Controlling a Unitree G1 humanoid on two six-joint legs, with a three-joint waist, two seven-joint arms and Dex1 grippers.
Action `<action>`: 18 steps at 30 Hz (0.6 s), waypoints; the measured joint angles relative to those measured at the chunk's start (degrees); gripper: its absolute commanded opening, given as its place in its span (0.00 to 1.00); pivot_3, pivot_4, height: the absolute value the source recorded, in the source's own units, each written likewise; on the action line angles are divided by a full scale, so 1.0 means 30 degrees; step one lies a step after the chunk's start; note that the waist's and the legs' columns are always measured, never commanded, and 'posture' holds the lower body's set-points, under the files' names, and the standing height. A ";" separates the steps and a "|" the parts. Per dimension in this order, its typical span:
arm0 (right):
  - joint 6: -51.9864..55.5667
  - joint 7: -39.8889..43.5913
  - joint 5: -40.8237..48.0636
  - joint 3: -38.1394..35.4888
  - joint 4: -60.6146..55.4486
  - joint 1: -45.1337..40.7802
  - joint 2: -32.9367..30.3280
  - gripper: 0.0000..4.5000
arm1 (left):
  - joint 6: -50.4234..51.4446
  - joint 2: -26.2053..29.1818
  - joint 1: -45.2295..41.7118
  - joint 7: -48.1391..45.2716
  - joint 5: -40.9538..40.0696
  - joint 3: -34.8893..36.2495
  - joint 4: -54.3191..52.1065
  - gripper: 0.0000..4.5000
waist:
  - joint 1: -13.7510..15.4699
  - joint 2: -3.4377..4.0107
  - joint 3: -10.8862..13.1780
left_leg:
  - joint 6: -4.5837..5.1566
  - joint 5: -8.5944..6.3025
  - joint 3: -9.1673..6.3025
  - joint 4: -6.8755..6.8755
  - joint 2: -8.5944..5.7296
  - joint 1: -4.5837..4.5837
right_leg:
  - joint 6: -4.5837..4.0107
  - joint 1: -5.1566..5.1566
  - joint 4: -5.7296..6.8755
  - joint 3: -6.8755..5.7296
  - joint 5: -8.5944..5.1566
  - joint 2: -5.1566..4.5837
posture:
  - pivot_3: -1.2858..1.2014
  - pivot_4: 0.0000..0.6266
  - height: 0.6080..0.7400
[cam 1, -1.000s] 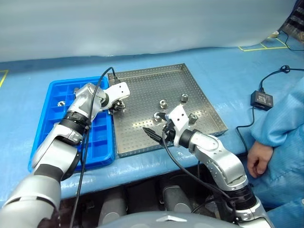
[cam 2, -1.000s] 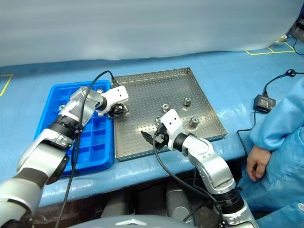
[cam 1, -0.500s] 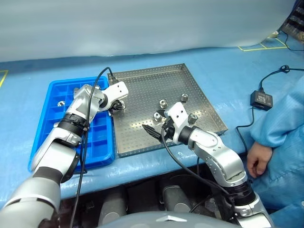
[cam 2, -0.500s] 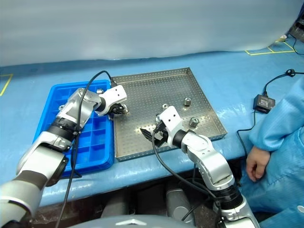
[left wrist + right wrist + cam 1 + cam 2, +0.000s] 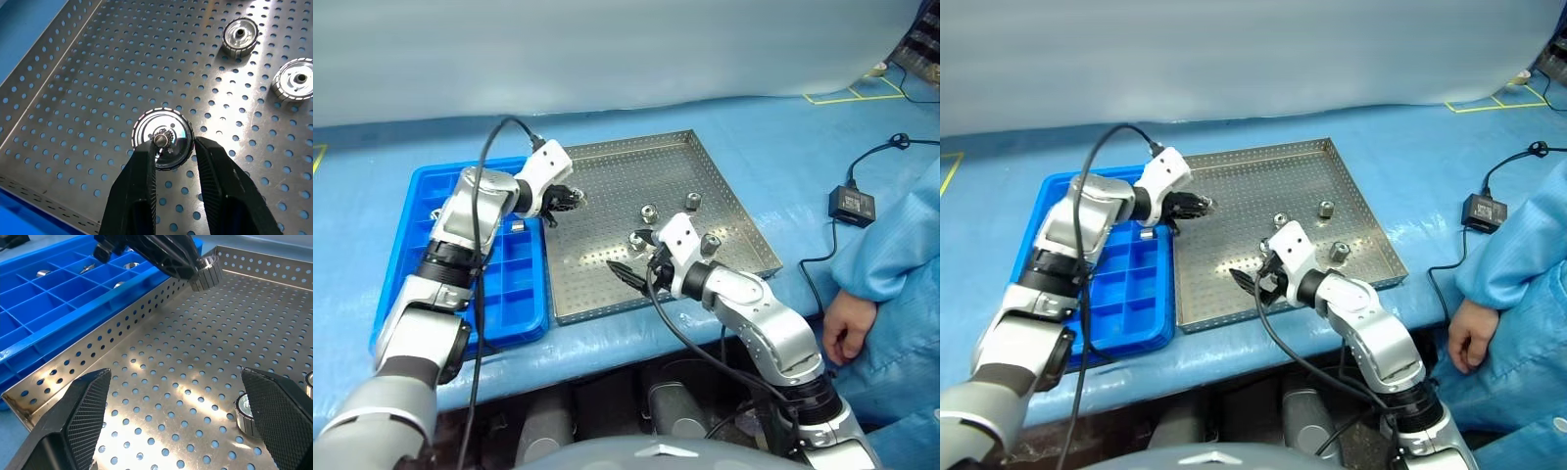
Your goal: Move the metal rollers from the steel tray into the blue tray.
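A black adapter (image 5: 853, 205) with its cable (image 5: 874, 152) lies on the blue desk (image 5: 783, 137), well right of the right end effector (image 5: 628, 257). A person's hand (image 5: 840, 328) in a blue sleeve (image 5: 893, 257) rests nearer, at the desk edge.

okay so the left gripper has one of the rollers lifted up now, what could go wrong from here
1. The left gripper pinches the roller only near its fingertips, clear of the steel tray. A jolt could let it slip and fall back.
2. The steel tray's rim and the blue tray wall lie between it and the compartments. A low carry could clip them.
3. Some compartments already hold rollers, so a careless drop could double up.
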 measured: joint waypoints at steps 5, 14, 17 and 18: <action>-0.0019 0.1029 0.0413 0.0011 -0.0004 -0.0206 -0.0276 1.00 | 0.2236 0.0786 0.3082 0.1164 -0.1224 0.2034 -0.5669 0.19 | 0.0145 -0.0001 0.0002 | -0.0002 0.0001 -0.0009 0.0010 0.0003 0.0005 | -0.0010 0.0008 0.0002 0.0000 -0.0006 -0.0001 | 0.49 0.24 1.00; 0.0024 0.2131 0.0819 0.0382 0.0104 -0.0972 -0.0235 1.00 | 0.7641 -0.0163 0.9063 0.6528 -0.1557 0.8276 -1.4828 0.19 | 0.1118 -0.0016 0.0005 | -0.0003 0.0001 0.0000 0.0015 0.0001 0.0026 | -0.0065 0.0031 -0.0013 0.0002 -0.0039 -0.0005 | 0.54 0.24 1.00; 0.0077 0.2239 0.0814 0.0560 0.0561 -0.1550 -0.0129 1.00 | 0.9449 -0.0587 1.1134 0.7448 -0.1714 0.9589 -1.8080 0.19 | 0.1580 -0.0034 0.0004 | -0.0003 0.0000 0.0006 0.0025 -0.0004 0.0026 | -0.0074 0.0039 -0.0019 0.0001 -0.0044 -0.0023 | 0.56 0.24 1.00; 0.0081 0.2251 0.0808 0.0544 0.0690 -0.1758 -0.0076 1.00 | 1.0074 -0.0735 1.1957 0.7684 -0.1758 0.9939 -1.9239 0.19 | 0.1707 -0.0036 0.0003 | -0.0003 0.0000 0.0005 0.0024 -0.0003 0.0029 | -0.0075 0.0047 -0.0023 -0.0002 -0.0044 -0.0032 | 0.56 0.24 1.00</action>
